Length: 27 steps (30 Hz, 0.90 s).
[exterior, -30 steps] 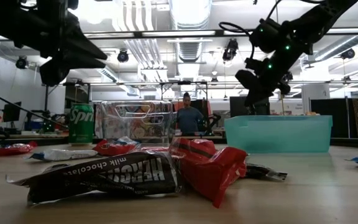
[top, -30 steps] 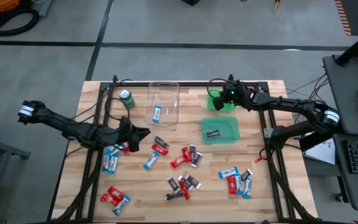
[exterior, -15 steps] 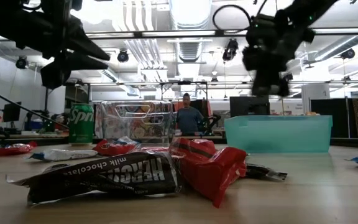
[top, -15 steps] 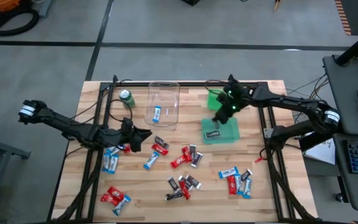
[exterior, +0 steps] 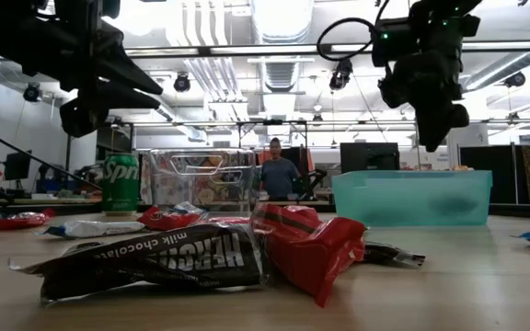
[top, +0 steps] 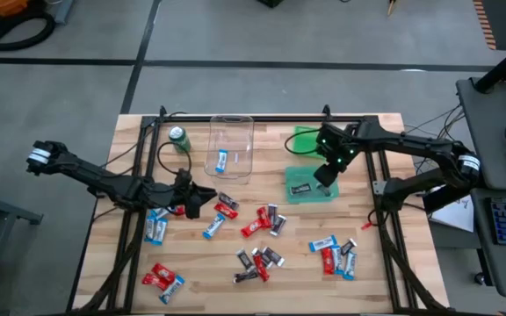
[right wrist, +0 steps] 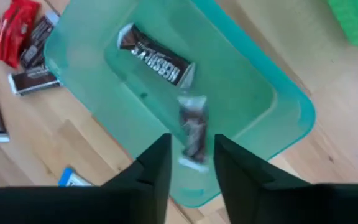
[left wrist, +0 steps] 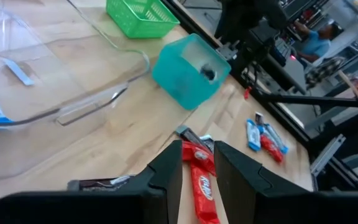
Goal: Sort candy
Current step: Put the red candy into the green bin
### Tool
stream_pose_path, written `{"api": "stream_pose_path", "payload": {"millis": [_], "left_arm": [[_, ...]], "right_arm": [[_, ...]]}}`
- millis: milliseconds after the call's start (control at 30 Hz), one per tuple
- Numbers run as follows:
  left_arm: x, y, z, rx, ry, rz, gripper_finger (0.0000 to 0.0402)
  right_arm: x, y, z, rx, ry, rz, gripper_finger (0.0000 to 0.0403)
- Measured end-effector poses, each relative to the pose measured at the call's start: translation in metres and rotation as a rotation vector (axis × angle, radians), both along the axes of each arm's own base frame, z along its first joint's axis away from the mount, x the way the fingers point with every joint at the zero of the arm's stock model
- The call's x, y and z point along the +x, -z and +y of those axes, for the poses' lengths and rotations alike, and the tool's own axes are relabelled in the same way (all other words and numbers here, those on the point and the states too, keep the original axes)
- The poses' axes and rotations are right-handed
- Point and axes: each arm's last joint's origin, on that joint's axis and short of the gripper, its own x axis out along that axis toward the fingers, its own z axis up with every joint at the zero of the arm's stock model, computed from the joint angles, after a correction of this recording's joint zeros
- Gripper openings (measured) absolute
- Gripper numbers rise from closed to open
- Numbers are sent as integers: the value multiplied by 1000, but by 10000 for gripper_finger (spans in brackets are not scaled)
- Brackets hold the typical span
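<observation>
Many small wrapped candies, red, blue-and-white and black, lie scattered over the wooden table [top: 385,281], one cluster at the near middle [top: 257,262]. My right gripper [right wrist: 191,155] stands open, pointing down over the teal bin [top: 313,184]. A blurred black candy [right wrist: 193,130] shows below its fingers, and a black Hershey's bar [right wrist: 155,56] lies on the bin's floor. My left gripper [left wrist: 197,158] hovers above the table left of centre, its fingers slightly apart and holding nothing. A red candy [left wrist: 199,183] lies on the table beneath the gap.
A clear container [top: 230,147] at the back holds one blue candy [top: 221,161]. A green soda can [top: 178,137] stands to its left. A green basket [top: 304,139] sits behind the teal bin. A person [exterior: 277,175] stands far behind the table.
My right gripper has swung from over the green basket toward the table's near edge. It now stands over the teal bin, tipped from a slant to pointing steeply down.
</observation>
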Motion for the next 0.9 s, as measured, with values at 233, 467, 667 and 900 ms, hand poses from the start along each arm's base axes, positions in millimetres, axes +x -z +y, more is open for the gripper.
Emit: {"api": "stream_pose_path", "payload": {"millis": [233, 467, 667, 900], "left_arm": [[2, -2, 0, 6, -6, 52, 75], [9, -3, -5, -15, 45, 229, 75], [20, -10, -19, 28, 89, 559, 75], [58, -24, -39, 237, 253, 652, 82]], "right_arm": [[13, -11, -5, -87, -44, -153, 162], [39, -17, 9, -178, -140, -374, 161], [43, -15, 54, -92, -250, -326, 146], [37, -22, 88, -12, -303, -216, 131]]}}
